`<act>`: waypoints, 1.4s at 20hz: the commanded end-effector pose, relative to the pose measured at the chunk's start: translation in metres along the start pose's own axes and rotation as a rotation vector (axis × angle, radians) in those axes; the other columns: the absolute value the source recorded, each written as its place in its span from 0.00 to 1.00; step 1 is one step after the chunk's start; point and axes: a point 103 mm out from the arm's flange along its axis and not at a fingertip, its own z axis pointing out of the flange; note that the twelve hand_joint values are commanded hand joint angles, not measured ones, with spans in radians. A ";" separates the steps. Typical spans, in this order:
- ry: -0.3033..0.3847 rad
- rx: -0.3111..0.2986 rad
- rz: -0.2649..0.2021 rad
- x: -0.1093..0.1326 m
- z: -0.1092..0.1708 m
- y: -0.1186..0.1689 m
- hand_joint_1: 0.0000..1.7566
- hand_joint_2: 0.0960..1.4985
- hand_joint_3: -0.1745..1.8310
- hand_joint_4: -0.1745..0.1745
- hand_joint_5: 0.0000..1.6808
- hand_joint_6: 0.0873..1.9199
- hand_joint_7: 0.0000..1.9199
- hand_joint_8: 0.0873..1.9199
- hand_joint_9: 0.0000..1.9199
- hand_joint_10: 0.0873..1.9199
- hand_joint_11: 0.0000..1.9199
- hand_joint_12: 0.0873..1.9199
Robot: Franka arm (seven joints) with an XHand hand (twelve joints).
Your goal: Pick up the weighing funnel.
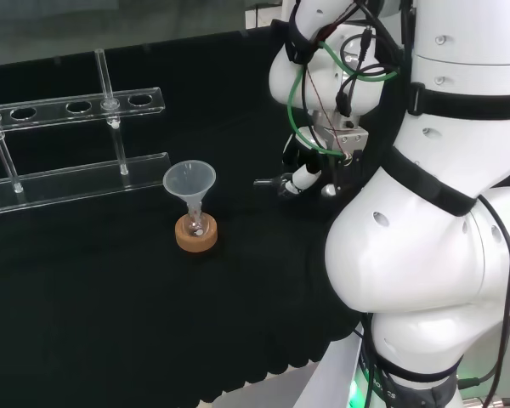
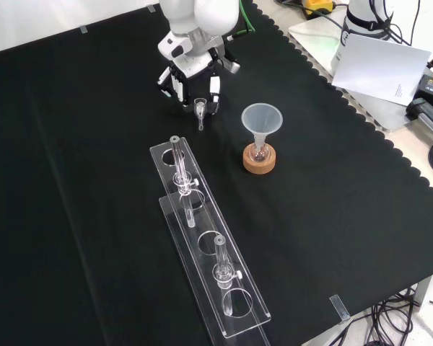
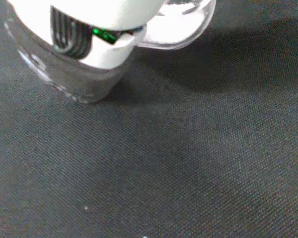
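Note:
The weighing funnel (image 2: 200,109), a small clear scoop with a short stem, is at the cloth with its stem pointing away from the arm in the front view. My hand (image 2: 195,81) is low over it, with fingers (image 2: 213,88) curled down on either side of its wide end. In the wrist view a white fingertip (image 3: 107,47) presses on the clear piece (image 3: 69,82), just above the black cloth. In the head view the hand (image 1: 302,177) is left of the arm's big white links, with the weighing funnel's clear stem reaching left.
The big funnel (image 2: 261,119) stands in a small flask on a cork ring (image 2: 260,159), to the hand's right in the front view. A clear tube rack (image 2: 206,249) holding glass tubes runs toward the front. Paper and cables lie past the cloth's right edge.

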 end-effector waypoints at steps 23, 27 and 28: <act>0.032 -0.087 -0.025 0.016 -0.076 -0.029 0.65 0.37 0.43 1.00 0.80 0.25 0.78 0.18 0.68 0.11 0.19 0.72; 0.039 -0.116 -0.042 0.020 -0.096 -0.033 0.65 0.37 0.43 1.00 0.80 0.25 0.78 0.18 0.68 0.11 0.19 0.72; 0.033 -0.121 -0.044 0.026 -0.099 -0.032 0.65 0.37 0.43 1.00 0.80 0.25 0.78 0.18 0.68 0.11 0.19 0.72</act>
